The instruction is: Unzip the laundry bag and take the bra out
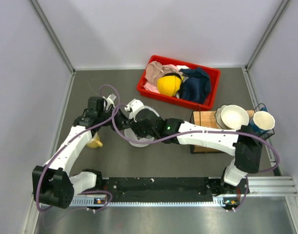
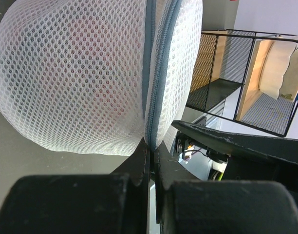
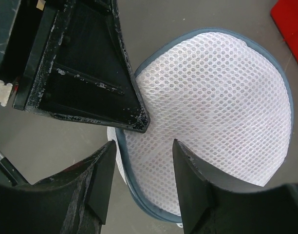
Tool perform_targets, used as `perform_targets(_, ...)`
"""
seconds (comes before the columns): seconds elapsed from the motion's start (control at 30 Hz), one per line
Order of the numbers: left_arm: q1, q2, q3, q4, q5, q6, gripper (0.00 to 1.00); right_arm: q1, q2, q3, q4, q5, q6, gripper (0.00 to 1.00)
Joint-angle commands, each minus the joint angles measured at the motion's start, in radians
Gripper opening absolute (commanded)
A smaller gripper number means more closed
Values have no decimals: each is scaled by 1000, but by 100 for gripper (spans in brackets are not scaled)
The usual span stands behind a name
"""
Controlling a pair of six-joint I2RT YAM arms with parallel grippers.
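- Left gripper [image 2: 150,148]: jaws pressed together on the grey-blue zip [image 2: 158,73] of the laundry bag [image 2: 81,78], right at its fingertips. Whether they pinch the slider tab or only seam tape cannot be told. Risk: with tape alone, a pull would drag the whole bag and open nothing.
- Right gripper [image 3: 144,145]: jaws apart, holding nothing, straddling the bag's zipped rim just ahead of its tips. A finger [image 3: 85,73] of the left gripper lies just beside it, up and to the left. Risk: closing here may catch loose mesh rather than firm rim, so the bag could slip or twist when the zip is drawn. The two grippers are near enough to knock together.
- Laundry bag: directly ahead of both grippers and between them, held up off the table [image 3: 197,19] by the left one. The zip looks closed along the run in view. Risk: the soft dome buckles under the pinch and mesh jams in the slider.
- Bra [image 2: 102,83]: inside the bag, beyond the left fingertips, seen only as a faint reddish tint through the mesh. Risk: a strap or cup edge snags the teeth as the zip opens.
- Wire rack [image 2: 227,73]: past the bag, to the right of the left gripper, well apart. Low risk.
- Red bin [image 1: 180,85]: far beyond both grippers. Only a wide swing would reach it.
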Motion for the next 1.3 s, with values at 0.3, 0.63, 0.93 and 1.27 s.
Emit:
perform_targets(0.3, -4, -7, 8, 47, 42, -3, 3, 9, -46, -4, 84, 128, -11, 0)
perform_targets(0.63, 0, -62, 88, -42, -35, 60, 89, -72, -238, -213, 221, 36, 47, 0)
perform_targets(0.93, -7, 5, 53, 30, -27, 44, 84, -92, -353, -307, 252, 3, 108, 0)
perform_targets(1.27, -39, 110, 67, 24, -85, 66, 38, -109, -442, -359, 186, 75, 148, 0)
